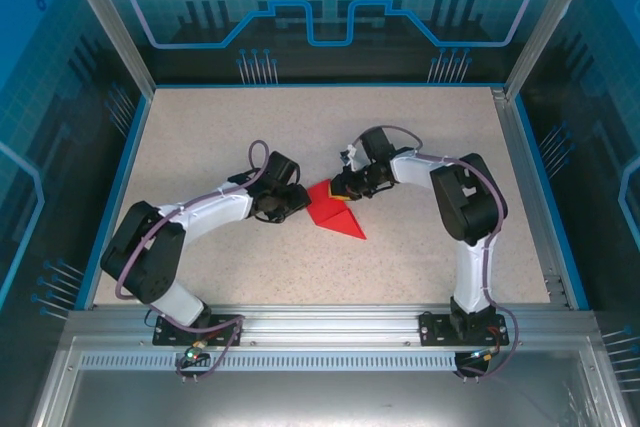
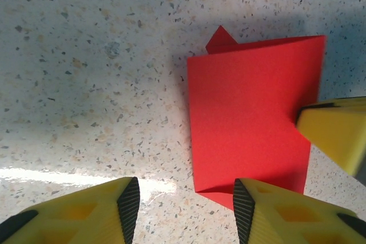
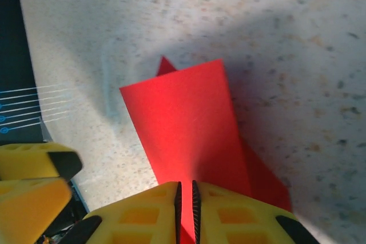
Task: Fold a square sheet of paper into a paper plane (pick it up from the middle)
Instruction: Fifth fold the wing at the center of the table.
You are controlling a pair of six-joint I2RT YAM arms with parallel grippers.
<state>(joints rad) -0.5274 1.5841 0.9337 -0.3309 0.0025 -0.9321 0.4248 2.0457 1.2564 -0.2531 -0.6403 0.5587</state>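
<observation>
The bright red sheet of paper [image 1: 336,215] lies partly folded on the speckled table, its pointed end toward the near right. My right gripper [image 1: 338,187] is nearly shut over the right part of the paper. My left gripper [image 1: 297,200] hovers at the paper's left side, open [image 2: 186,198], with bare table between its fingers. Its right finger [image 2: 269,210] overlaps the near corner of the folded paper [image 2: 251,112]. The right gripper's yellow finger [image 2: 334,135] reaches in over the paper's right edge.
The table [image 1: 200,147] is bordered by a blue rim [image 1: 115,187] and metal frame posts [image 1: 105,17]. The left gripper's yellow fingers [image 3: 34,181] sit close to the right gripper's left side. Both arms meet near the table's centre.
</observation>
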